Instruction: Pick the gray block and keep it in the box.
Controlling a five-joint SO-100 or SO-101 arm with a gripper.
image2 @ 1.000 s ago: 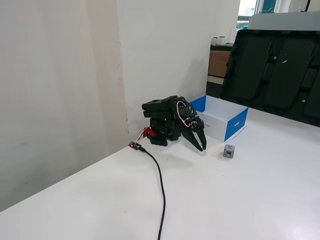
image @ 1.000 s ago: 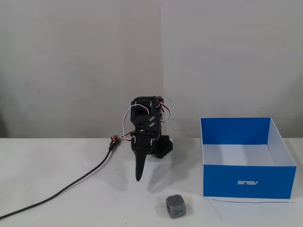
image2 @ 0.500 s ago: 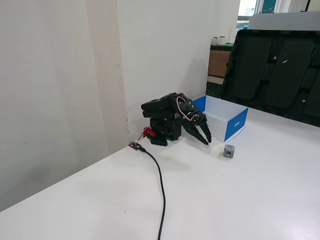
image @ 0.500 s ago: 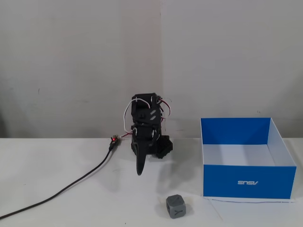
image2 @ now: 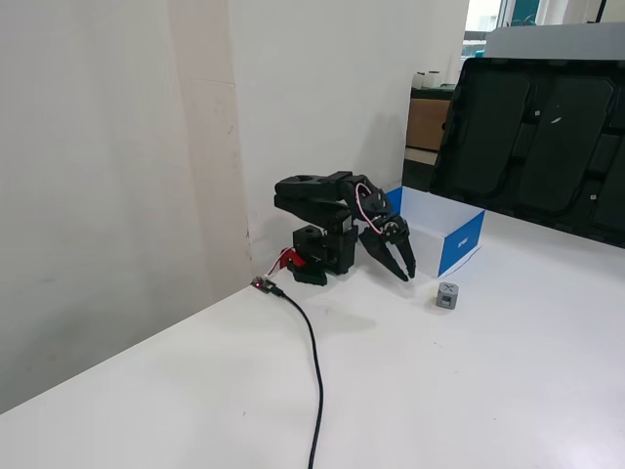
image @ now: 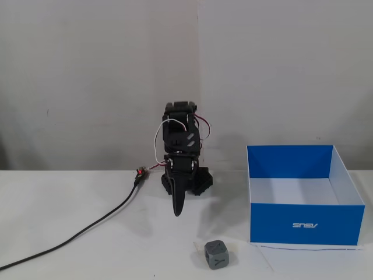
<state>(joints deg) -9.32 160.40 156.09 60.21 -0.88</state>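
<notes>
reaching is the step in hand, judging by the layout: the arm [image: 182, 146] is sitting folded over its base at the back of the counter [image: 70, 221], with the end effector [image: 177, 211] pointing down and hanging empty just above the surface. its two fingers are lying together in both fixed views, so it is reading as closed with nothing between them (it also shows at [image2: 402, 270]).

the block [image: 217, 255] is resting on the counter in front of the arm and a little to the right in a fixed view, near the blue front wall of the box [image: 303, 223] but not touching it. in the other fixed view the block [image2: 447, 295] is standing apart from the box [image2: 461, 241], with the fingertips well short of it.

to do this well, the fingers are probably needing to spread before descending, then straddle two flat faces of the cube rather than its rounded corners. coming straight down from above looks safest, since a slanted approach risks nudging the block toward the box wall. the cable [image: 87, 227] is lying off to the left, clear of that path.
</notes>
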